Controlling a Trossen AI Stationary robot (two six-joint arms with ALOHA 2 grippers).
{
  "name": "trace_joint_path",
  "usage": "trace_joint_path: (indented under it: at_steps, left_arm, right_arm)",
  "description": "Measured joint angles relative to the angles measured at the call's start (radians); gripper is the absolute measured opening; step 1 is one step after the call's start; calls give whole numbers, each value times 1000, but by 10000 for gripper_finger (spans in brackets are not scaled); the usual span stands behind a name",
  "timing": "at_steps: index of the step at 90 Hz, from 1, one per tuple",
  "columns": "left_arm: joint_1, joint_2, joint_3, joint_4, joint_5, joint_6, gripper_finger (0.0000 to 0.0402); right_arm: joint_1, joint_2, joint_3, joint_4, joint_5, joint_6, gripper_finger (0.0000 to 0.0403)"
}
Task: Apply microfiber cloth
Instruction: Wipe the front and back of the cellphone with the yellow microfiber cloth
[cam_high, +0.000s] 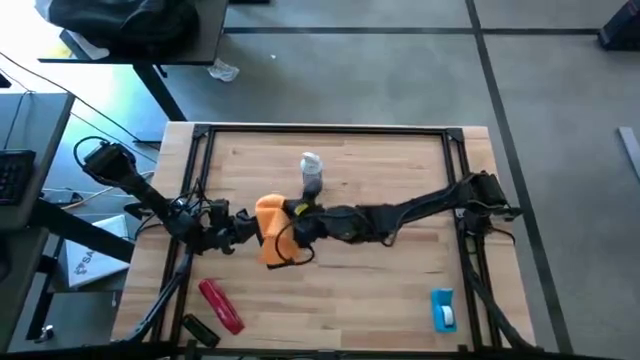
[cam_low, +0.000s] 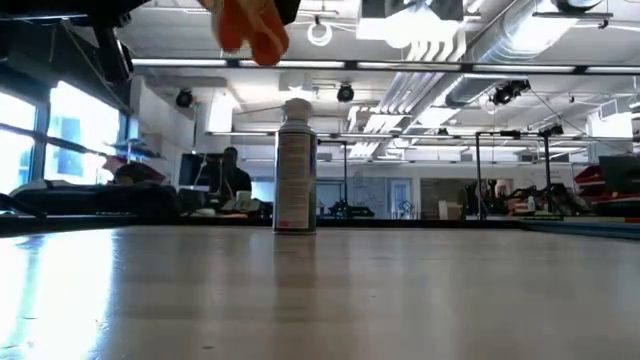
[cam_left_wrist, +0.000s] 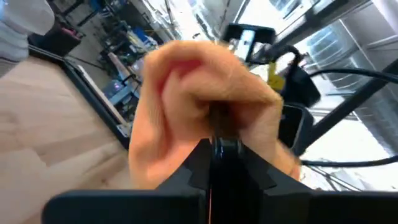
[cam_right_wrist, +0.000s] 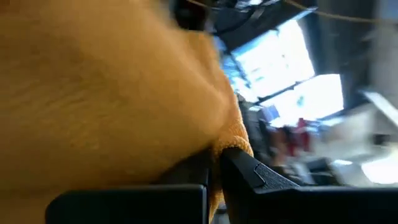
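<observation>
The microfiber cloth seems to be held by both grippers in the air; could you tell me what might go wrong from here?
1. The left gripper and right gripper both pinch the microfiber cloth above the table; if they pull apart unevenly, it may slip from one.
2. The spray can stands upright close behind the cloth; a swinging arm or hanging fold could tip it over.

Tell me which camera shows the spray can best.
The low view: the spray can stands upright and unobstructed mid-table, its whole side visible. The high view shows it small and from above, beyond the orange microfiber cloth between both grippers. The left wrist view shows only part of it, the right wrist view none.
</observation>
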Motion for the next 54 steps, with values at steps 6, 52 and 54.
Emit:
trace_joint_path:
  at_steps: [6, 52, 54]
  left_arm:
    - [0, 0, -1, -3, -6, 0, 15]
    - [3, 0, -3, 27, -34, 25, 15]
    - [3, -1, -3, 36, -33, 35, 15]
  right_arm:
    - [17, -7, 0, 60, 40, -69, 0]
    - [4, -14, 2, -207, -417, 352, 0]
    - [11, -14, 3, -223, -439, 375, 0]
